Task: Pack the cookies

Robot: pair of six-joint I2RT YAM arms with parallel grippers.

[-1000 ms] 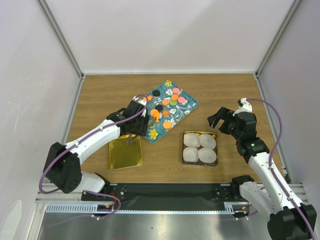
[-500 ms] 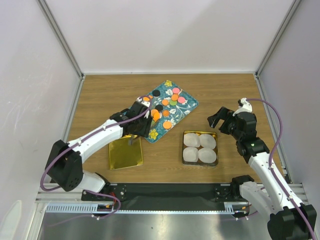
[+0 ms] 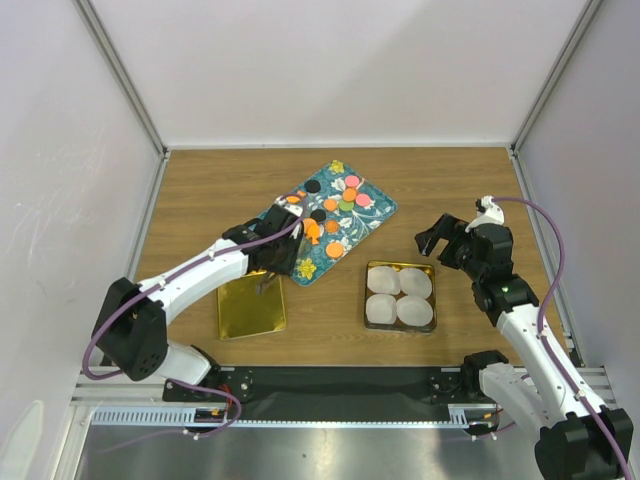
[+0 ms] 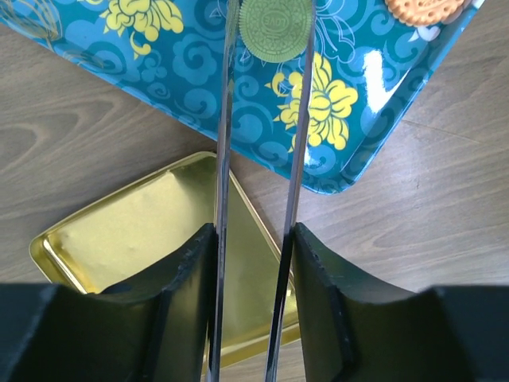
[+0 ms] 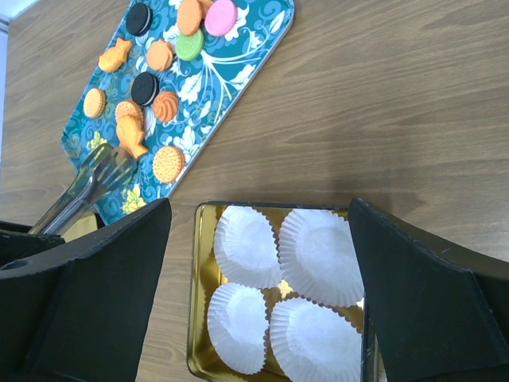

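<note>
The cookies [image 3: 340,205] lie on a teal floral tray [image 3: 352,238]: orange, black, pink and green discs, also seen in the right wrist view [image 5: 159,76]. My left gripper [image 3: 276,248] [image 4: 253,239] is shut on metal tongs [image 4: 224,119]. The tong tips sit on either side of a green cookie [image 4: 275,29] over the tray's near corner [image 4: 238,127], touching its edges. My right gripper [image 3: 432,240] [image 5: 258,231] is open and empty above a gold tin [image 3: 366,292] [image 5: 196,318] that holds several white paper cups [image 5: 318,255].
An empty gold lid [image 3: 250,310] [image 4: 127,231] lies on the wooden table just near-left of the tray, under my left gripper. White walls and metal posts enclose the table on three sides.
My left gripper, with the tongs, has shifted slightly toward the near-left, toward the tray's near corner. The right arm has not moved.
</note>
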